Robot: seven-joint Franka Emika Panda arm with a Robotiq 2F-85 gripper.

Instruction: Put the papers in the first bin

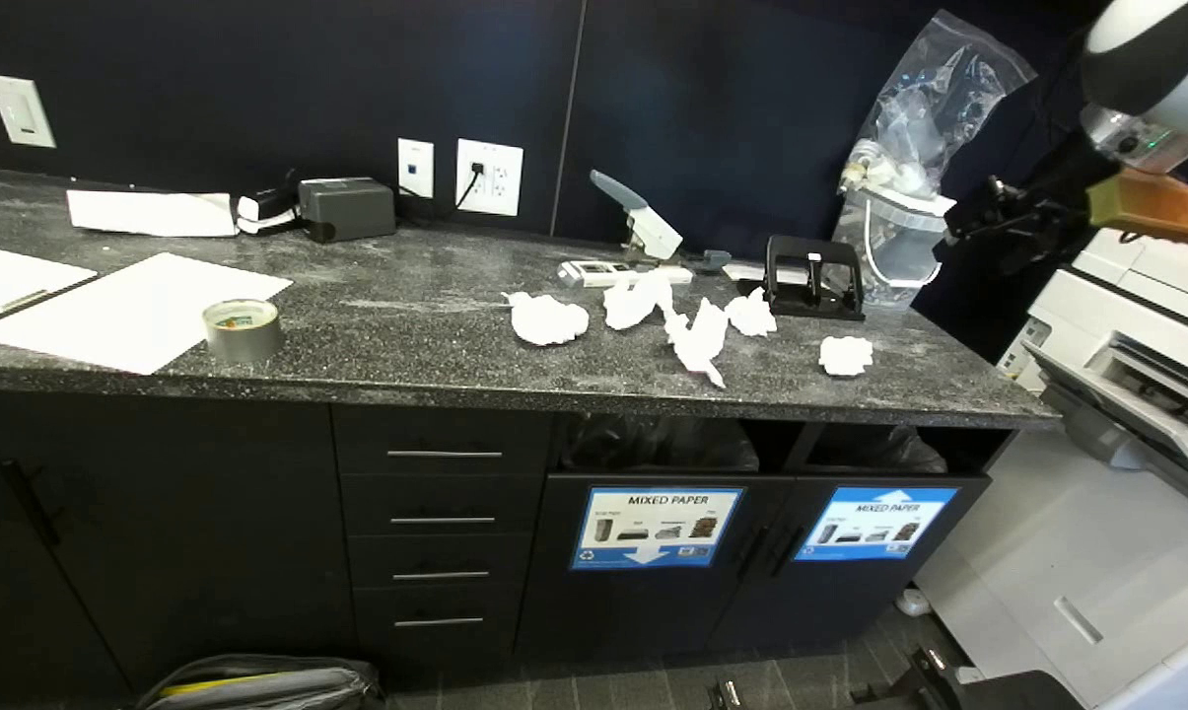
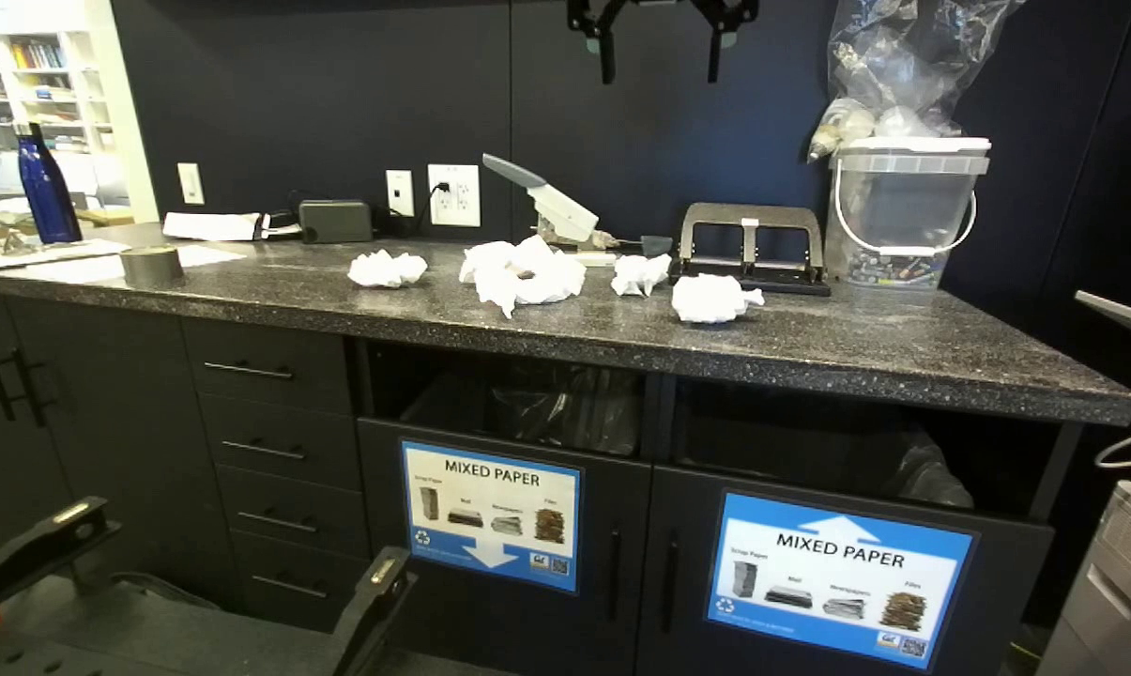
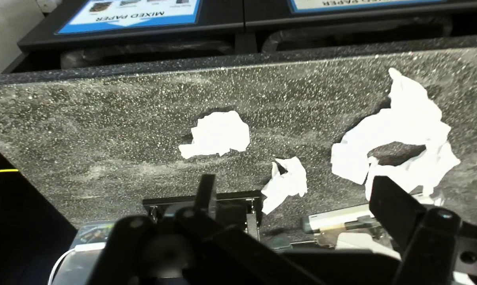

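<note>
In an exterior view, a dark countertop (image 1: 406, 340) runs along a black wall (image 1: 258, 89), with a printer (image 1: 1067, 537) past its end. Five crumpled white papers (image 1: 546, 319) lie on it; below its edge is the bin slot (image 1: 879, 449) with the bluer sign (image 1: 874, 523). A hole punch (image 1: 801, 247) and a stapler (image 1: 657, 237) stand nearer the wall, a tape roll (image 1: 244, 335) near flat sheets (image 1: 150, 301). In an exterior view, a lidded bucket (image 2: 903, 211) stands just beside the hole punch; the gripper (image 2: 661, 77) hangs well above the papers, jaws spread, the wall showing between them. In the wrist view, the jaws stand wide apart, one paper visible between them.
</note>
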